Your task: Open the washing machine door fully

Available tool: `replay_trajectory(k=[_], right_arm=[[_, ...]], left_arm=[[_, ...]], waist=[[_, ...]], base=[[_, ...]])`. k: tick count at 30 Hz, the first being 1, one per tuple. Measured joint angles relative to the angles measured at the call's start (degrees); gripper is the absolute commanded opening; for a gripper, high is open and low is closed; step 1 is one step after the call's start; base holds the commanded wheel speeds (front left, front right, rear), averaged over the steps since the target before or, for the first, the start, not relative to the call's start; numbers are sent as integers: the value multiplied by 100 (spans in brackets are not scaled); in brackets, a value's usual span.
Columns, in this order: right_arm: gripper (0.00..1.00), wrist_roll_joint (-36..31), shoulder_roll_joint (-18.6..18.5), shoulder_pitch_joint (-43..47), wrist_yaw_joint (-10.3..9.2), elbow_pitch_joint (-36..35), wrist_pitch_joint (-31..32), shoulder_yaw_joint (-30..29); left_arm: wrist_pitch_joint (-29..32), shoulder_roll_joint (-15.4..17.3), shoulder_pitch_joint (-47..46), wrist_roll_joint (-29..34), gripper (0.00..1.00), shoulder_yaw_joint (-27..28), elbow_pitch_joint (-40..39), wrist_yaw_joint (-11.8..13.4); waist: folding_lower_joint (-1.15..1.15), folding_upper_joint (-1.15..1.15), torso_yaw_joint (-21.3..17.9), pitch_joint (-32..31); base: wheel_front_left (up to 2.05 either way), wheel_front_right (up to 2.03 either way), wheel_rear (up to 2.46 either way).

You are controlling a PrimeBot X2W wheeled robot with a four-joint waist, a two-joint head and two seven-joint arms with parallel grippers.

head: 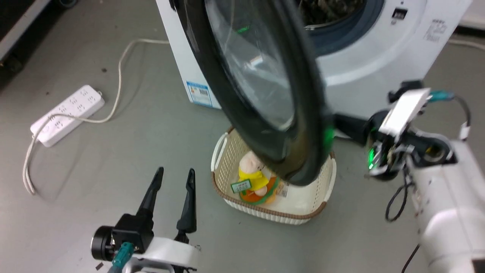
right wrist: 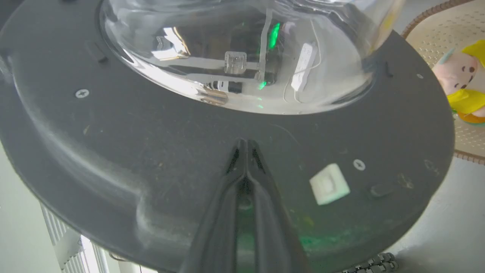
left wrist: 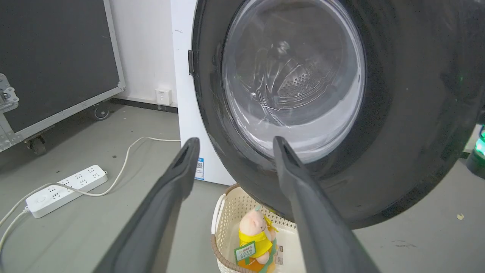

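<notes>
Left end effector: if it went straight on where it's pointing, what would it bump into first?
Probably the washing machine door: the left end effector aims at its lower glass, though depth is hard to judge.

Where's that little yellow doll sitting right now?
In the head view the doll lies in the cream basket on the floor before the washer, beneath the lower edge of the open washing machine door, right of the left claw.
</notes>
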Motion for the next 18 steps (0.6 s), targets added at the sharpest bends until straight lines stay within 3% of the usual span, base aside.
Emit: replay_trajectory(k=[3,6,11,16,17,18], right_arm=[[0,177,54,374,0,-311,90,233],[0,767,21,670,-1,-567,96,789],[0,1492,76,1006,0,-883,-339,1864],[0,1685,102,1068,0,-951,-817,2319],[31,1634,103,1068,0,-951,-942,2327],[31,1572,101,1067,0,-960,-1070,2321]], left_arm=[[0,0,48,10,100,-30,18,-26],[0,-1,91,35,100,-87,36,-46],[0,0,139,41,100,-238,93,-101],[0,-2,221,33,100,-337,134,-98],[0,-1,224,30,100,-327,135,-92],[0,-1,224,27,100,-310,136,-91]], waist=[[0,0,33,-134],[1,0,104,-214],[1,0,226,-300],[2,0,274,-330],[2,0,269,-343],[2,0,257,-359]], base=[[0,0,0],[0,0,0],[0,0,0],[0,0,0],[0,0,0],[0,0,0]])
